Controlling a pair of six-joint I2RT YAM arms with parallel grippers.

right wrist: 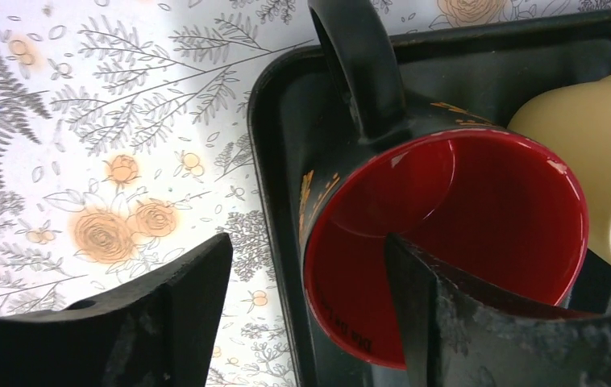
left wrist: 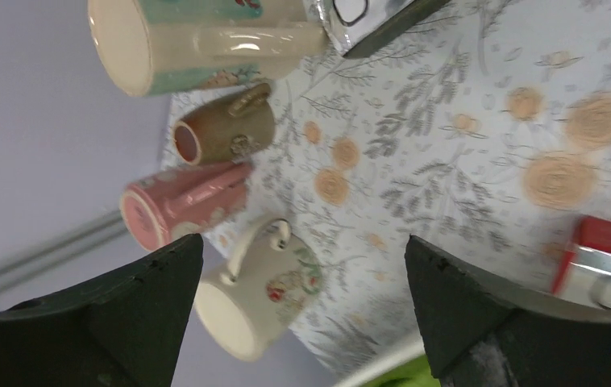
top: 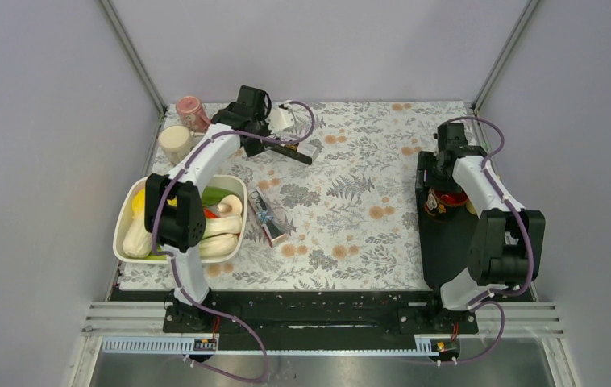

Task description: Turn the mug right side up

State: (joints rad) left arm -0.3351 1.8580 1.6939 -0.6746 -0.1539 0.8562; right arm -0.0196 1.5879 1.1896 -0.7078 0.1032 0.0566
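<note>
Straddling black mug [right wrist: 447, 201] wall, right gripper [right wrist: 302, 250] spread wide, one finger inside

L arm [top: 197, 161] stretched far fwd, L gripper [left wrist: 302, 250] jaws wide apart. R arm [top: 488, 181] bent, R gripper [right wrist: 306, 246] jaws apart, pointing down.

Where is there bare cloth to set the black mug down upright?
The widest bare cloth lies between the red-and-silver box and the black tray, running to the far edge. A narrower strip follows the near edge, right of the white tub. Crowded: the far-left corner with its mugs, and the tray's far end around the black mug.
</note>
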